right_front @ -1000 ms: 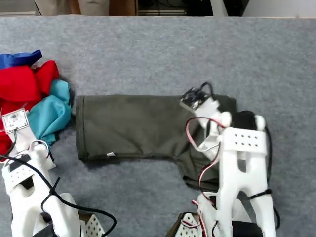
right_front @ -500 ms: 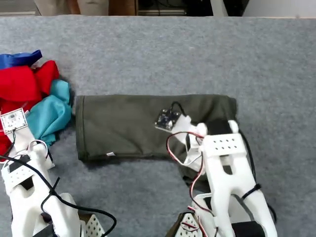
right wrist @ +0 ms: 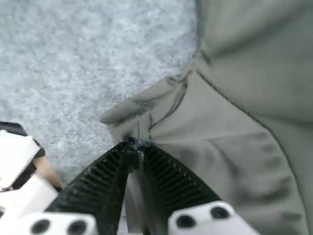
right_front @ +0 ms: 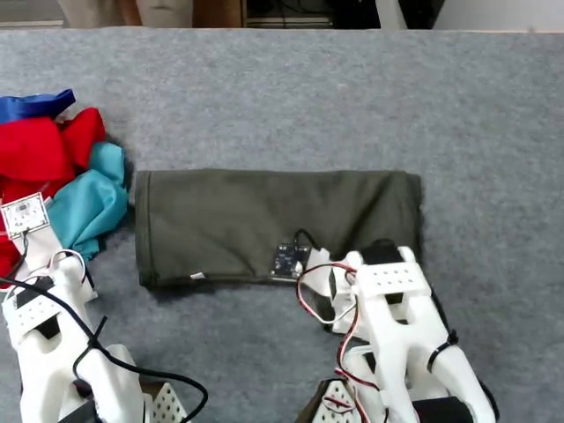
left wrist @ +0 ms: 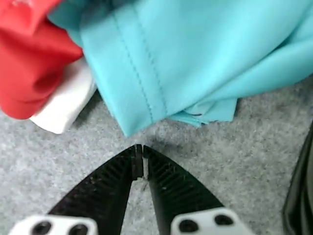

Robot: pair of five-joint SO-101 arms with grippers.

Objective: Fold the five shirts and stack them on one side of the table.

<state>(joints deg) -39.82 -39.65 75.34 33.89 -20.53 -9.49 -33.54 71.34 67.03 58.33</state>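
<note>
Presently: long dark-olive cotton shirt [right_front: 256, 220], folded lengthwise, on grey felt worktop [right_front: 264, 97]. Right tool [right wrist: 139, 146] touches sleeve cloth at shirt's near edge; lay it square, unbunched. Left tool [left wrist: 140, 160] pressed together, empty, apart from shirt.

Shirts, 1 ea: olive [right_front: 247, 220], red [right_front: 35, 150], teal [right_front: 92, 203], blue [right_front: 31, 104].

grey tabletop, and a strip of room behind it
the tabletop [right_front: 264, 97] has a grey, felt-like cover with a fine fuzzy nap. beyond its far edge runs a narrow strip of room: a brown wooden panel [right_front: 218, 12] toward the far left corner, dark shelving [right_front: 300, 11] near the middle, then a white slanted bar [right_front: 389, 12] and a pale surface [right_front: 498, 13] toward the far right corner.
</note>
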